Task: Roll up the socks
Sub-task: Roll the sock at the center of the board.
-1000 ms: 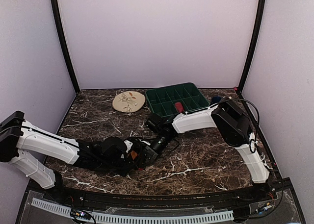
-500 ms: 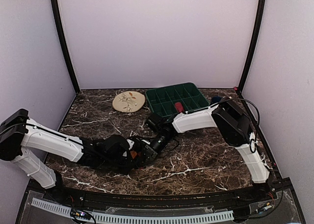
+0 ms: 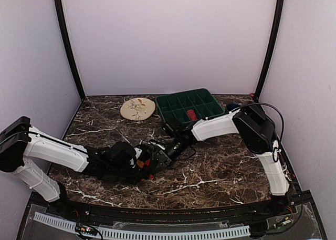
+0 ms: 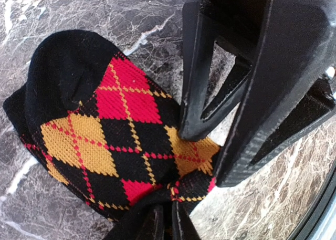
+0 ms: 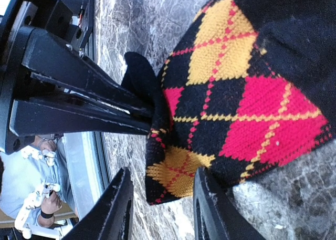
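Two arms meet low over the dark marbled table (image 3: 226, 166), in front of the green tray (image 3: 181, 94) and toward its left corner. One sock (image 4: 105, 129), black with red and yellow argyle diamonds, lies flat there, well apart from the tray. The left end effector (image 4: 167, 215) is clenched on a bunched black fold at the sock's edge, its fingers pressed together on the cloth. The right end effector (image 5: 164, 176) faces it, just beside it, with its fingers spread. A corner of the sock lies between them, and as far as I can tell from this close they are released, not gripping. A floral plate (image 3: 137, 108) sits just left of the tray.
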Motion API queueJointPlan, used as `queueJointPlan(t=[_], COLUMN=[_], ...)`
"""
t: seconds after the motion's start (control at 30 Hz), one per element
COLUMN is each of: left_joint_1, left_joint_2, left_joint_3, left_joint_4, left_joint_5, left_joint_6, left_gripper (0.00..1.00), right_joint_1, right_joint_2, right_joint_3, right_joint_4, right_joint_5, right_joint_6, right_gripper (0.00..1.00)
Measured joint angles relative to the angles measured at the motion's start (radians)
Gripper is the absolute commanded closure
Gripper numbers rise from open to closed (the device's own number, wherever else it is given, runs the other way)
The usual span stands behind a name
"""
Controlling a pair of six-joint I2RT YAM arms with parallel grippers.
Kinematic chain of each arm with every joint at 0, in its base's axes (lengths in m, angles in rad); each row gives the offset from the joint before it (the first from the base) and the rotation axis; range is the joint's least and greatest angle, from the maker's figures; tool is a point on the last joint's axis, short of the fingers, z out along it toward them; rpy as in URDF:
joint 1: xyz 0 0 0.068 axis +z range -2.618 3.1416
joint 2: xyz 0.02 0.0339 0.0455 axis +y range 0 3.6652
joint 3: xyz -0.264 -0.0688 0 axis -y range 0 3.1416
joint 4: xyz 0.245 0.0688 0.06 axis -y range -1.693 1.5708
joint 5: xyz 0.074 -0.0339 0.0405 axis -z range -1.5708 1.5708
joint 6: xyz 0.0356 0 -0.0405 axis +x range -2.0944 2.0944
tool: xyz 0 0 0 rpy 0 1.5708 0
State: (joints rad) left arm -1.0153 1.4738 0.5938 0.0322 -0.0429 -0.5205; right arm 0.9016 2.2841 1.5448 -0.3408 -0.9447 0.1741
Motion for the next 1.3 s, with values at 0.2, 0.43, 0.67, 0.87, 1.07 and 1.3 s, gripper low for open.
queueJointPlan(t=[0.2, 0.43, 0.67, 0.87, 1.07, 1.3], left_joint_1=[0.023, 0.053, 0.077, 0.106, 0.145, 0.200], left_joint_2=[0.000, 0.000, 0.003, 0.020, 0.044, 0.074], left_joint_3=[-0.013, -0.023, -0.023, -0.008, 0.022, 0.040], left_joint_4=[0.026, 0.048, 0.049, 0.043, 0.014, 0.002], left_joint_5=[0.035, 0.085, 0.132, 0.183, 0.243, 0.350], left_joint_6=[-0.005, -0.014, -0.016, -0.023, -0.028, -0.033], left_gripper=[0.92, 0.92, 0.92, 0.93, 0.95, 0.97], right_joint_1=[-0.008, -0.032, -0.031, 0.015, 0.174, 0.311], right_joint_2=[-0.038, -0.095, -0.202, -0.329, -0.414, -0.435], right_joint_3=[-0.066, -0.156, -0.263, -0.351, -0.469, -0.543], right_joint_4=[0.067, 0.140, 0.222, 0.261, 0.309, 0.372], right_joint_5=[0.029, 0.104, 0.222, 0.417, 0.687, 0.934], right_joint_6=[0.035, 0.056, 0.027, -0.088, -0.238, -0.385], right_gripper=[0.63, 0.64, 0.65, 0.64, 0.64, 0.64])
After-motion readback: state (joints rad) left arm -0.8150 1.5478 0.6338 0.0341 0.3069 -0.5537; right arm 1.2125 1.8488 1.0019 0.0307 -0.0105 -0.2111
